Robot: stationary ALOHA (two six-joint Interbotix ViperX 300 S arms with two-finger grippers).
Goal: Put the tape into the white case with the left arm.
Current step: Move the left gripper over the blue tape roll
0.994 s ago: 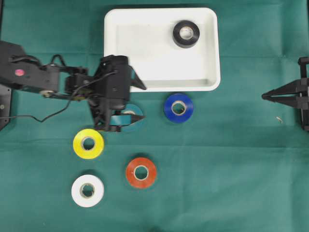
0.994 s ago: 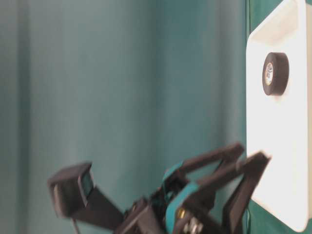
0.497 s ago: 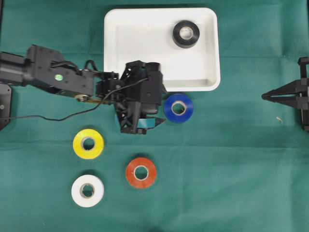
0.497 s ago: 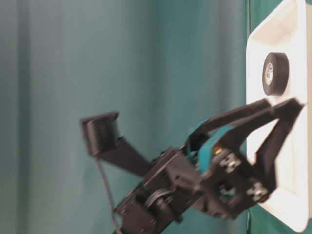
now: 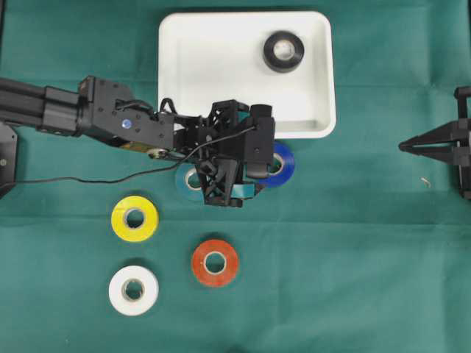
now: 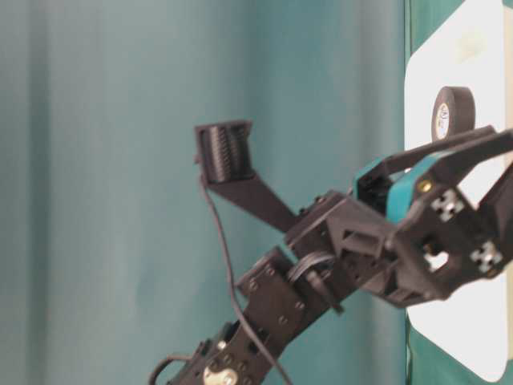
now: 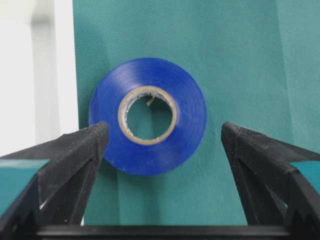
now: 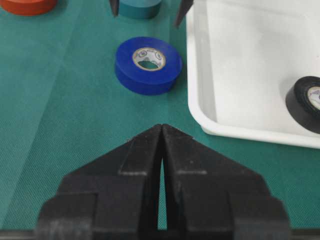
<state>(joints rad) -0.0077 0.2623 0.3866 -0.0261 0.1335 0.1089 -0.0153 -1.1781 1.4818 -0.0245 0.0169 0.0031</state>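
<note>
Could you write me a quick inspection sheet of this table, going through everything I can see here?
Surface: green cloth, flat.
Job's things: white case holds a black tape; blue tape lies beside it on the cloth.
Clutter: teal, yellow, red and white tapes.
Grippers: left gripper open, straddling the blue tape; right gripper shut, idle.
Cables: black cable trailing from the left arm.
Surroundings: green backdrop.
</note>
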